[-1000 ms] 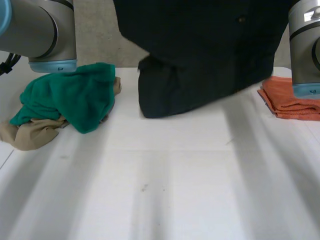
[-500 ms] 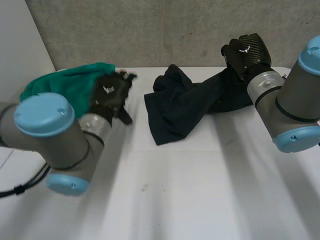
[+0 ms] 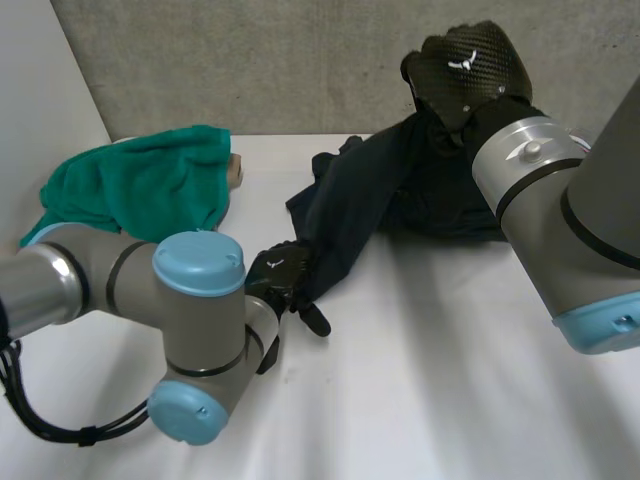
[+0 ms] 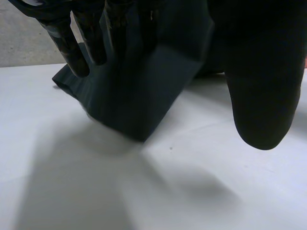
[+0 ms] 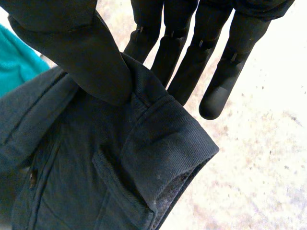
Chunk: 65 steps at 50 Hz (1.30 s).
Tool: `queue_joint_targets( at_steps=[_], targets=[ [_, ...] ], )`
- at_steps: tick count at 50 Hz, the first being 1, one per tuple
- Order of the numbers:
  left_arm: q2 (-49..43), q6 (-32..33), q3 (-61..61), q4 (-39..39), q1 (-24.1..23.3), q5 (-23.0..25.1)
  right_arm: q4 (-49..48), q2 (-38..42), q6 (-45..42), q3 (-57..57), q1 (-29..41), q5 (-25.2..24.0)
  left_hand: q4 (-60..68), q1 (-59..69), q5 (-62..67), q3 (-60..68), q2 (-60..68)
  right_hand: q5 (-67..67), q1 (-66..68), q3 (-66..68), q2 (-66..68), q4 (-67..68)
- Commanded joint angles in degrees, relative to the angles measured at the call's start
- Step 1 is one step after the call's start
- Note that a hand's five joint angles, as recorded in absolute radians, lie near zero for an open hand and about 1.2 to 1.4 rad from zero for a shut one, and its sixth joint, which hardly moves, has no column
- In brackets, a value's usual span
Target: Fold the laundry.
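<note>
Left hand point(image 3: 285, 285): low over table point(image 3: 430, 380), fingers point(image 4: 72, 48) straight and spread, thumb apart, gripping nothing; garment's lower corner at its fingertips.
Dark garment point(image 3: 365, 205): stretches from there up to right hand.
Right hand point(image 3: 465, 75): raised, thumb pinching garment's hemmed edge against straight fingers.
Green cloth point(image 3: 140, 190): heaped on table beyond left hand.

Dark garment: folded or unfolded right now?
Unfolded. The dark garment hangs stretched and crumpled from the right hand, which pinches its edge above the table; its lower end trails by the left hand.
</note>
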Motion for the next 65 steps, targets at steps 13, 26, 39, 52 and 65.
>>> queue_joint_targets(
  at_steps=[13, 26, 39, 52, 65],
  targets=[
    [-5.26, -2.51, 8.12, 4.66, 0.05, -10.12, 4.42, -7.63, 5.43, 1.2, 2.08, -0.43, 4.45, 5.37, 4.75, 3.94, 3.84, 12.01, 14.85, 11.3, 12.13, 11.13],
    [-4.64, -10.42, 8.74, 5.01, -0.39, -7.92, 4.6, -8.86, 6.57, 2.95, 4.36, -0.25, 1.59, 2.51, 1.89, 1.07, 0.98, 12.01, 14.85, 11.3, 12.13, 11.13],
    [-6.22, -15.96, 11.9, 8.35, -1.71, -1.77, 4.51, -11.24, 8.51, 5.24, 4.28, -0.25, 42.56, 43.48, 42.86, 42.05, 41.95, 12.01, 14.85, 11.3, 12.13, 11.13],
    [11.05, -8.26, 2.96, 4.85, 8.82, -3.01, 6.79, -11.24, 5.44, 5.15, -7.66, -1.57, 66.16, 67.09, 66.47, 65.65, 65.55, 12.01, 14.85, 11.3, 12.13, 11.13],
    [33.85, 21.91, -2.07, -20.72, 11.12, 10.88, 13.29, -11.24, -1.77, 3.22, -14.09, -8.25, 66.16, 67.09, 66.47, 65.65, 65.55, 12.01, 14.85, 11.3, 12.13, 11.13]
  ],
)
